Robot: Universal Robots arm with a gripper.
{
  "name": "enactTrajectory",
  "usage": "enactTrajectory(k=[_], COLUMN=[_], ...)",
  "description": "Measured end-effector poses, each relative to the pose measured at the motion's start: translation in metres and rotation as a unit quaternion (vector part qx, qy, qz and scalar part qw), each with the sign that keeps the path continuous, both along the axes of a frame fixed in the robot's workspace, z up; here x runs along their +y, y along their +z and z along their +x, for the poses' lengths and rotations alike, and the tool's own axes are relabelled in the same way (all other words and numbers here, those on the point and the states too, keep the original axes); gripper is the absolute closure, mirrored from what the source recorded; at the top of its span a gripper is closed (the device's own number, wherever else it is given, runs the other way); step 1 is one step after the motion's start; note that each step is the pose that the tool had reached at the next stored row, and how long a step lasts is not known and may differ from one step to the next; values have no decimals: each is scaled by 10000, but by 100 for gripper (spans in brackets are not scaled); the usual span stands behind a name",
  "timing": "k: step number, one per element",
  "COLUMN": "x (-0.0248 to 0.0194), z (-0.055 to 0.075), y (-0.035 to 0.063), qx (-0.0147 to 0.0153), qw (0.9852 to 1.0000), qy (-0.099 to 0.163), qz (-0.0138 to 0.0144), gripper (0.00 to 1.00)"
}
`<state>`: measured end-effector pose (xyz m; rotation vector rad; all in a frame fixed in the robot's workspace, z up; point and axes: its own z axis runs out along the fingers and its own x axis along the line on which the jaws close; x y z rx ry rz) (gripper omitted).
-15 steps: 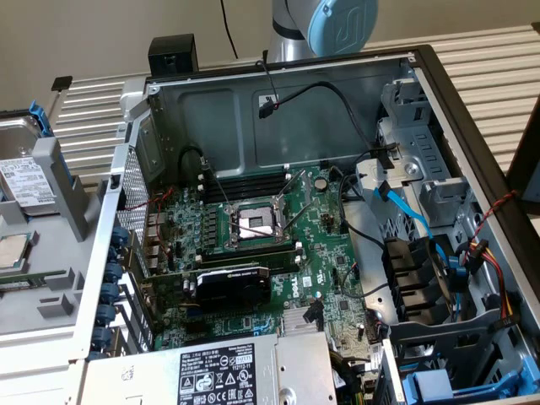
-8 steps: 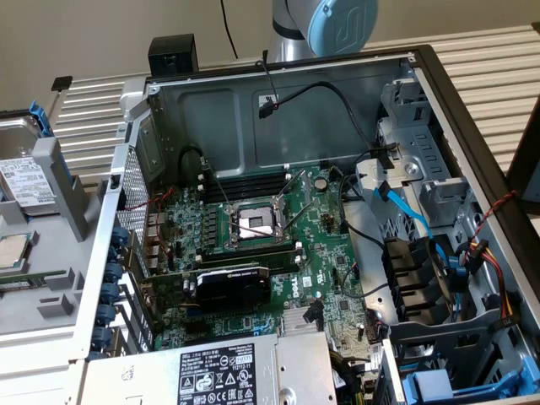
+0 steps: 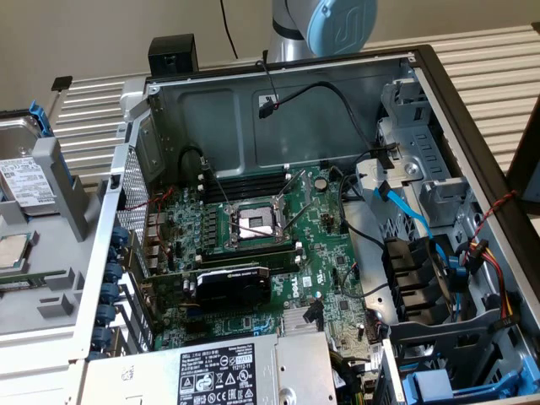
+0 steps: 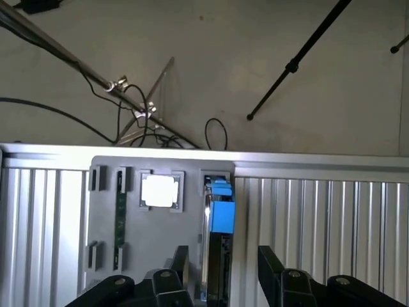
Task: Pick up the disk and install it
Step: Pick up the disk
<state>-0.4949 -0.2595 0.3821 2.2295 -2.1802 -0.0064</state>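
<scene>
- While the gripper hangs over the grey tray, I see its two black fingers standing apart – open, holding nothing.
- Between them, edge-on in the wrist view, is the disk. It stands upright in a narrow slot of the tray with its blue carrier on the upper end. I see a strip of clear grey on either side, so neither finger touches it.
- In the exterior view the disk sits at that view's left edge, white label facing the camera, well apart from the open computer case.
- Edges: the tray's far side runs up against a bright metal rail that ends the ribbed table. Beyond the rail lie bare floor and a black stand pole.
- Neighbours on the tray: the square processor chip lies flat in its pocket just beside the disk's slot, and a green memory stick stands in a slot further over.
- The arm shows above the back wall of the case.
- Inside the case the motherboard takes the middle and the power supply the near side.
- A bay with blue plastic sits at the exterior view's lower right.
- Clutter there – a blue cable crosses toward the bays, and a loose black lead dangles against the back wall.
</scene>
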Motion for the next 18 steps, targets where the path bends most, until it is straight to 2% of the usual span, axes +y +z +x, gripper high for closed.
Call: enactTrajectory(k=[1, 2, 7, 9, 18], x=[6, 12, 40, 40, 28], z=[-12, -26, -129, -142, -142], y=[-8, -16, -59, -86, -249], qx=[-19, -33, -123, -150, -153], qw=[10000, 10000, 9999, 9999, 9999], qy=[0, 0, 0, 0, 0], qz=[-7, -13, -41, -43, -43], gripper=[44, 38, 38, 38, 38])
